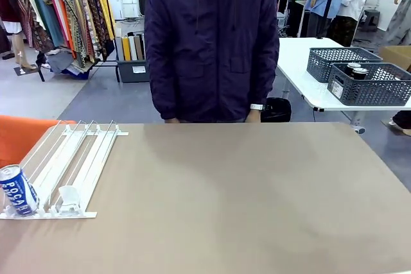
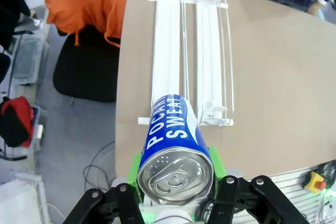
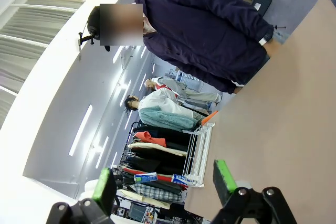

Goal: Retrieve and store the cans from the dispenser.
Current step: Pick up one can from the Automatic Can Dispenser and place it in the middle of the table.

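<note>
at the near left of the table (image 1: 257,190), the left gripper (image 2: 176,176) pinches a blue pocari sweat can (image 2: 173,129) between its green pads, at the near end of the clear dispenser (image 2: 191,51). the right gripper (image 3: 164,178) has its jaws spread wide. a person (image 1: 209,43) stands at the far side.

Two blue cans (image 1: 18,190). One dispenser (image 1: 70,158) with two lanes and one white pusher (image 1: 67,198). One worktop (image 1: 244,197). Two grey baskets (image 1: 334,56) on a far white table, with two dark cans (image 1: 357,70) in the nearer basket. One person (image 1: 209,43). Two end effectors: the left end effector (image 2: 177,178) and the right end effector (image 3: 165,179).
</note>
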Controlling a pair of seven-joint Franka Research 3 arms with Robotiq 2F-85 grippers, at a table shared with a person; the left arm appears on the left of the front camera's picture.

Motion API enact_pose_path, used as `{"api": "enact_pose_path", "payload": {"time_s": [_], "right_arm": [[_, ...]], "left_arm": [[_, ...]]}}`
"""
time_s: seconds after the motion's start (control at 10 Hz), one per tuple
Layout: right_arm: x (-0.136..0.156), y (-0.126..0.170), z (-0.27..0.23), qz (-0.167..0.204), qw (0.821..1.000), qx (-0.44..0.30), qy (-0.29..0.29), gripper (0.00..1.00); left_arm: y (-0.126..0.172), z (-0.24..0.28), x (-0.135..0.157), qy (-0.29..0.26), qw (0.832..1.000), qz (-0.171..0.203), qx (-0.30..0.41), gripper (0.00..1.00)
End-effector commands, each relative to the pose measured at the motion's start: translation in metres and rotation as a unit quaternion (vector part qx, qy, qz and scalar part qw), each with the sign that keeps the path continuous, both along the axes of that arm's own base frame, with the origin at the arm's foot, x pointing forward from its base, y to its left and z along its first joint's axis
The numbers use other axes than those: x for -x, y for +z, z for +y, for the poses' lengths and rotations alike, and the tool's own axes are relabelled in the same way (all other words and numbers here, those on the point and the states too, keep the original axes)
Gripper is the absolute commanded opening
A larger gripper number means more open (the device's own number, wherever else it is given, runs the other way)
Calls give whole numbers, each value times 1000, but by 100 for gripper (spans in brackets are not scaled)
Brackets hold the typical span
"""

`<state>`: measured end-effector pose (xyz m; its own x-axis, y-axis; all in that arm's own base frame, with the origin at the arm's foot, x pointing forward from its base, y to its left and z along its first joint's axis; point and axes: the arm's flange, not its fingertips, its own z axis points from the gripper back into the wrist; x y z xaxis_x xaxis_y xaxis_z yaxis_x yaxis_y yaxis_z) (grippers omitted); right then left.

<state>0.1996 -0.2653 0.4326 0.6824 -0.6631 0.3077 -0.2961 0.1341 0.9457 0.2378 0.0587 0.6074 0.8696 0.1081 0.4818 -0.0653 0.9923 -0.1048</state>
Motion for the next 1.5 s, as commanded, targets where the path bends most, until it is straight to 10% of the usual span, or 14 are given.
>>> {"api": "enact_pose_path", "payload": {"time_s": [0.0, 0.3, 0.7, 1.4], "right_arm": [[-2, 5, 0, -4, 1000, -4, -3, 100], [-2, 5, 0, -4, 1000, -4, -3, 100], [-2, 5, 0, -4, 1000, -4, -3, 100], [-2, 5, 0, -4, 1000, -4, -3, 100]], "left_arm": [[2, -8, 3, -7, 1000, 8, -11, 0], [-2, -6, 0, -4, 1000, 10, -6, 0], [-26, -185, -96, -143, 989, 5, -26, 0], [-136, -421, -178, -277, 953, 109, -66, 0]]}}
